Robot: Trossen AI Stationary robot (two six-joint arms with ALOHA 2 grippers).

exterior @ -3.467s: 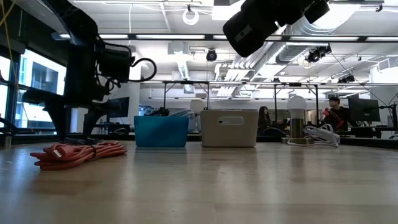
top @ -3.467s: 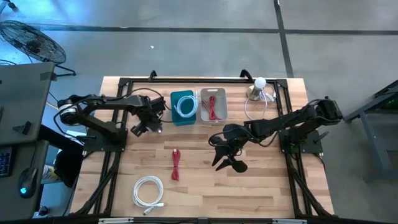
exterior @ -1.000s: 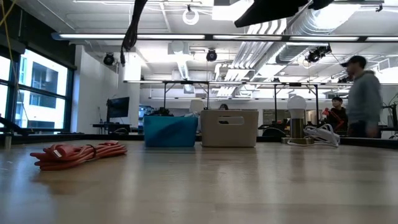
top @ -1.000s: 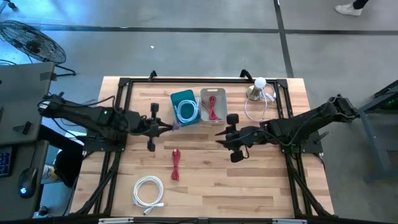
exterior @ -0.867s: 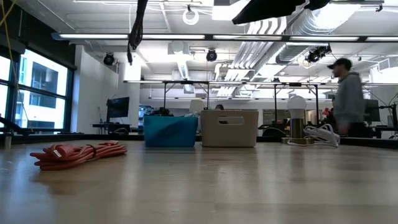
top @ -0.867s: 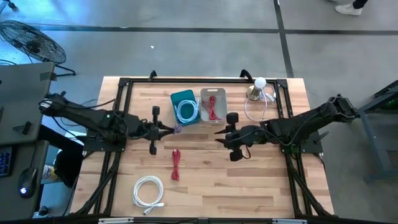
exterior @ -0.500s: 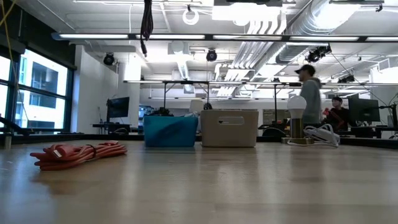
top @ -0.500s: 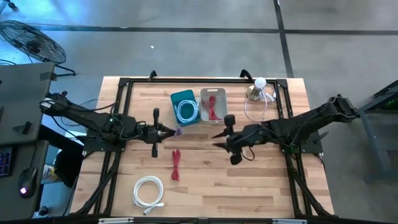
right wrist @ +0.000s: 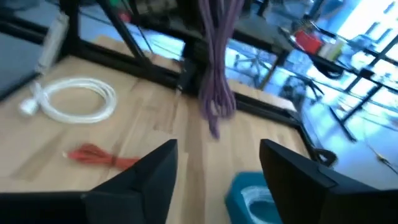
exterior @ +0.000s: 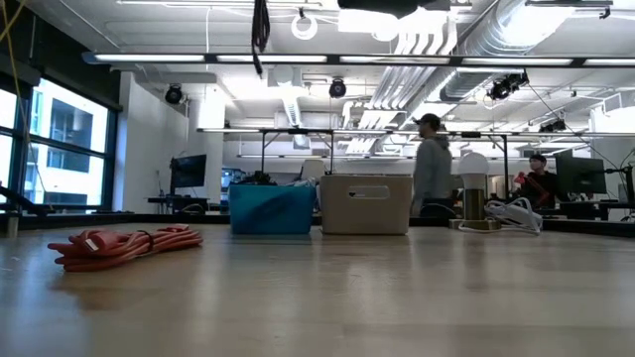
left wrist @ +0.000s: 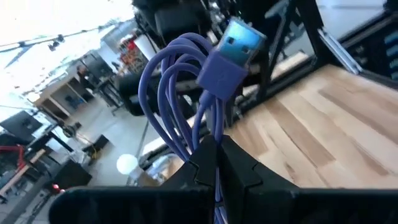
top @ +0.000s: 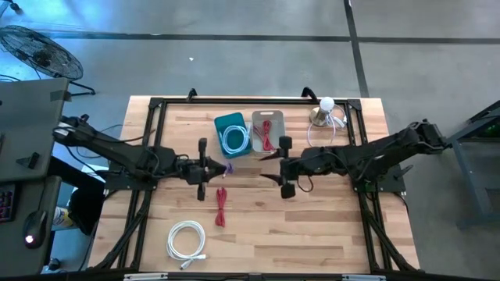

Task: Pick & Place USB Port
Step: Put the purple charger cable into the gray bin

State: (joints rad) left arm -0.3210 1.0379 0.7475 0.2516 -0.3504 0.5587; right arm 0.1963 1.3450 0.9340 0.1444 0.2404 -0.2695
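A bundled purple USB cable [left wrist: 186, 81] with a blue-tipped plug [left wrist: 239, 38] is held high above the table's middle. My left gripper [top: 217, 167] is shut on it. In the high view the cable [top: 227, 166] sticks out just past the fingertips. In the low view part of it [exterior: 260, 30] hangs at the top edge. My right gripper [top: 266, 166] faces it from the table's right, open, a short way off. In the right wrist view the cable [right wrist: 217, 68] hangs ahead of its spread fingers [right wrist: 143, 180]. My left gripper pinches several loops of the purple cable [left wrist: 208, 144] between its two fingers, at one end of the bundle. The fingers come level from the table's left. The plug end reaches out beyond the fingertips, and the rest of the bundle hangs down below them, clear of the table.
A blue bin [top: 231, 134] holding a white cable and a grey bin [top: 268, 131] holding a red cable stand at the far middle. A red cable [top: 221, 207] and a coiled white cable [top: 187, 239] lie on the table nearer the front. A lamp [top: 324, 112] stands far right.
My left gripper has carried the purple cable toward the table's right, nearer my right gripper. My right gripper has gone toward the table's far side, toward the cable, and its fingers have opened wider. A person behind the table has walked leftward in the low view.
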